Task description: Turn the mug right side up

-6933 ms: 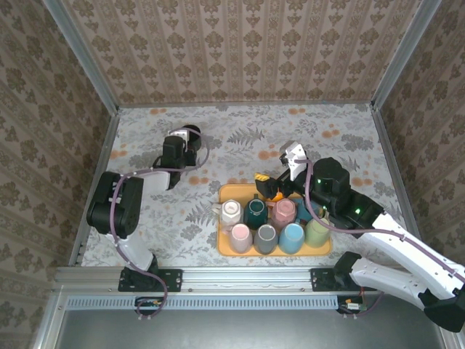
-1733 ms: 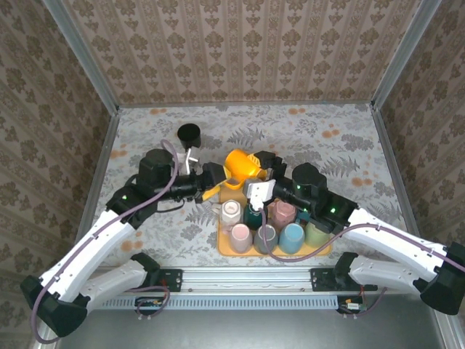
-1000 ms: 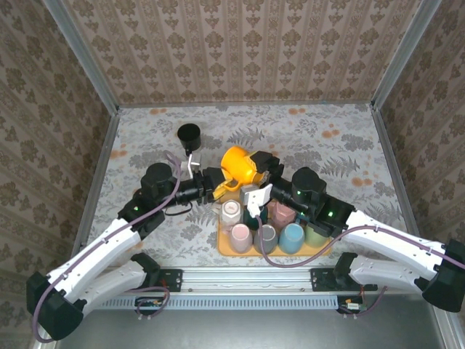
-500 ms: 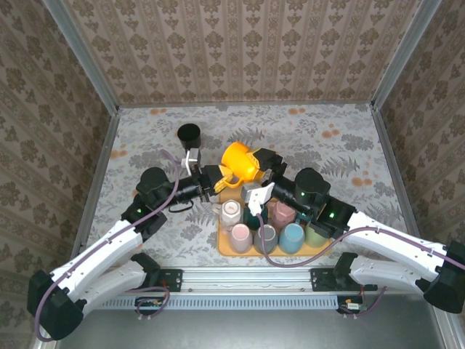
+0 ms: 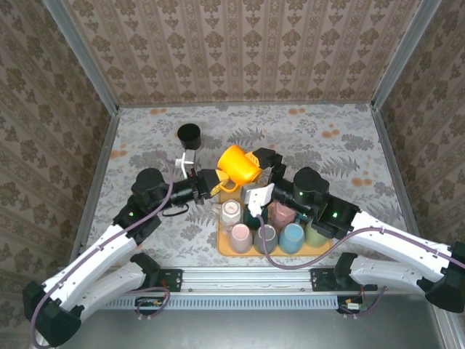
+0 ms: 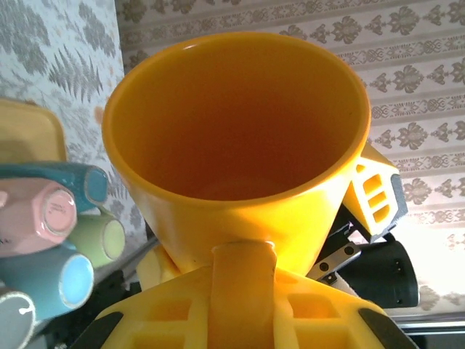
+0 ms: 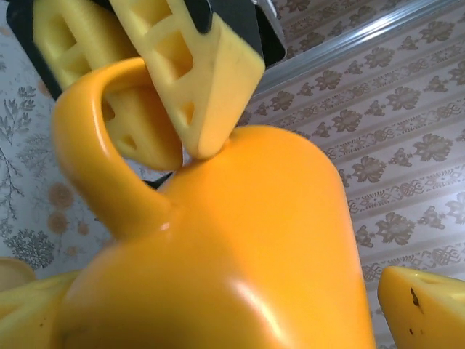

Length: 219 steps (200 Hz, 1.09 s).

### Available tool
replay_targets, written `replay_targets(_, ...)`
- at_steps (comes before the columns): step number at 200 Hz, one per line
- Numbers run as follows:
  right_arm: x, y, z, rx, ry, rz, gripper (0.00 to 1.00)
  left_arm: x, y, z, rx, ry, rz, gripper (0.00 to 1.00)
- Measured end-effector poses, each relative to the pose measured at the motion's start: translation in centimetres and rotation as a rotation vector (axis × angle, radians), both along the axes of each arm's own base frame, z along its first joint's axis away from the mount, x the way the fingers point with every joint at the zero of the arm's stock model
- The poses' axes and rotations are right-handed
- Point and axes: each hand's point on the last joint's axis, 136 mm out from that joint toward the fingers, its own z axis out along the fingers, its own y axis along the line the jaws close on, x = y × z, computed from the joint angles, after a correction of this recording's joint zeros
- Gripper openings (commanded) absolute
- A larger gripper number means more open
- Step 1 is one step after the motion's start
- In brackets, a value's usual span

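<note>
Left hand (image 5: 216, 185) clamps the handle of the yellow mug (image 5: 238, 163) (over the tray's (image 5: 222, 241) 11 o'clock corner); right hand (image 5: 260, 174) gapes wide.

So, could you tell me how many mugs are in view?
10: a yellow mug in the left end effector, a black mug on the table, eight on the tray; more may hide.

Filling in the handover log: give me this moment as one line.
left claw: shut on yellow mug handle | right claw: open around mug | mug: mouth facing left arm
</note>
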Motion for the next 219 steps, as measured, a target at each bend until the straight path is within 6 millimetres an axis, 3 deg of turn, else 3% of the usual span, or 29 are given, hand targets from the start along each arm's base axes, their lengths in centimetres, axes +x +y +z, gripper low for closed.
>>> replay_targets(35, -0.5, -0.3, 0.4, 0.018, 0.045, 0.006, 1.0, 0.3, 1.7, 0.7, 0.074, -0.107, 0.08, 0.0)
replay_targets(86, -1.3, -1.2, 2.4, 0.15, 0.149, 0.001, 1.0, 1.6, 3.7, -1.2, 0.275, -0.191, 0.184, 0.0)
replay_targets(114, -1.2, -2.0, 5.0, 0.311, 0.279, -0.044, 1.0, 1.9, 5.9, -1.4, 0.378, -0.302, 0.277, 0.0)
replay_targets(134, -0.7, -3.9, 7.3, 0.467, 0.413, -0.153, 1.0, 2.4, 7.5, -1.3, 0.456, -0.397, 0.35, 0.0)
replay_targets(171, -0.9, -8.0, 11.8, 0.726, 0.595, -0.311, 1.0, 3.5, 7.7, -2.1, 0.633, -0.525, 0.366, 0.0)
replay_targets(195, -1.1, -9.7, 10.1, 0.804, 0.7, -0.399, 1.0, 4.7, 6.7, -3.5, 0.757, -0.59, 0.342, 0.0)
replay_targets(219, -0.8, -9.9, 7.5, 0.825, 0.816, -0.484, 1.0, 6.0, 5.2, -5.9, 0.91, -0.663, 0.297, 0.0)
